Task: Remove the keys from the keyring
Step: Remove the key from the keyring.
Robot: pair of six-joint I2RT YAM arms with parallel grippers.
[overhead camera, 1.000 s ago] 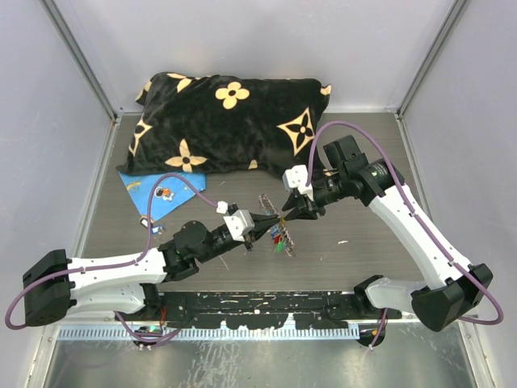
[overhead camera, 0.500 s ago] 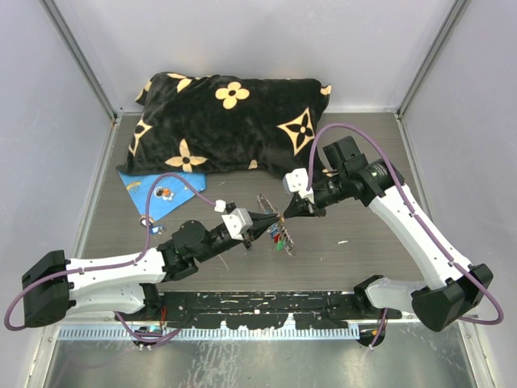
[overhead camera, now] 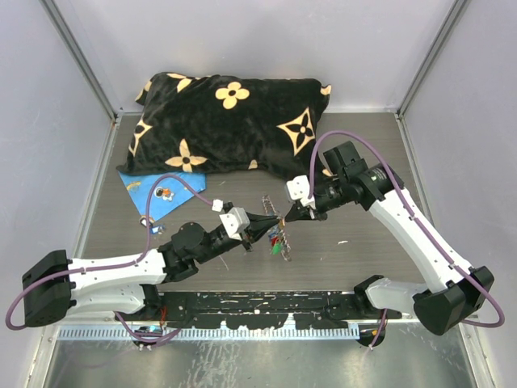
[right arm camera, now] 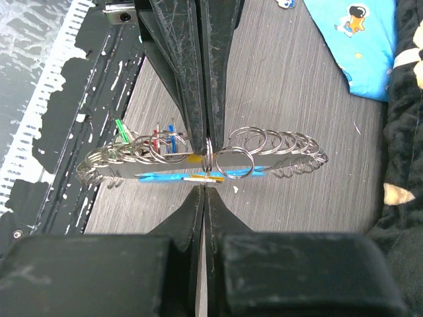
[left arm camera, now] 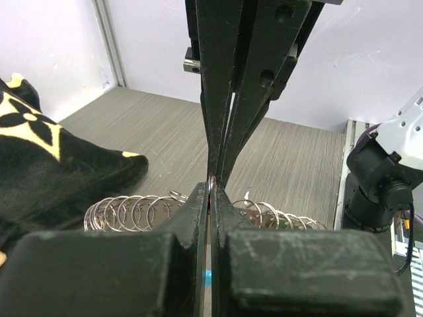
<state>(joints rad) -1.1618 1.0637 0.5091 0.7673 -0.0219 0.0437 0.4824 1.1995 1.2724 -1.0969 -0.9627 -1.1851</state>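
The keyring (overhead camera: 275, 220), a grey metal strip strung with wire rings and a light-blue section, hangs well above the table between both grippers. The keys (overhead camera: 277, 241) with red, blue and green heads dangle at its near end. My left gripper (overhead camera: 269, 221) is shut on one edge-on ring from the left. My right gripper (overhead camera: 284, 216) is shut on the same ring from the opposite side. In the right wrist view that keyring (right arm camera: 284, 162) lies crosswise, the keys (right arm camera: 155, 140) to the left, my right gripper (right arm camera: 206, 189) pinching its lower edge. In the left wrist view my left gripper (left arm camera: 211, 189) meets the right fingers (left arm camera: 228, 99) tip to tip.
A black pillow (overhead camera: 226, 121) with tan flowers lies across the back. A blue printed sheet (overhead camera: 157, 194) sits left of the grippers, with small loose items (overhead camera: 148, 222) beside it. A white scrap (overhead camera: 342, 242) lies to the right. A black rail (overhead camera: 258, 307) runs along the near edge.
The right gripper's jaws have closed from partly open onto the ring. The right gripper has shifted slightly downward.
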